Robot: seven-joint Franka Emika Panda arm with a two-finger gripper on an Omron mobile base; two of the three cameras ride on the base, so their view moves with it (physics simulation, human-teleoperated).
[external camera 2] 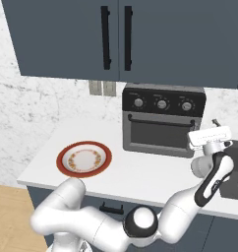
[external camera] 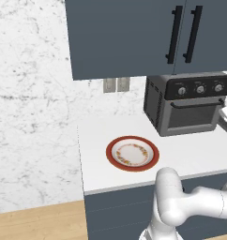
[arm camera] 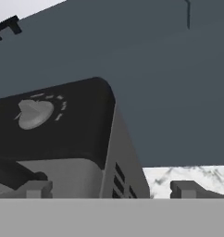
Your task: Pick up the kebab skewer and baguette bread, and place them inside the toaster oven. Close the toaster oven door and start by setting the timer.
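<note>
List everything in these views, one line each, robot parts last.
toaster oven: one, black and grey, back of the counter, right of the plate
toaster oven door: one, grey frame, dark glass, shut
knobs: three, silver, along the oven's top panel
plate: one, red rim, white centre with orange pattern, bare, on the counter
counter: one, white
cabinets: dark blue, black handles, above
outlets: two, grey, on the wall
tool: one, white, by the oven's right front corner, fingers apart
</note>
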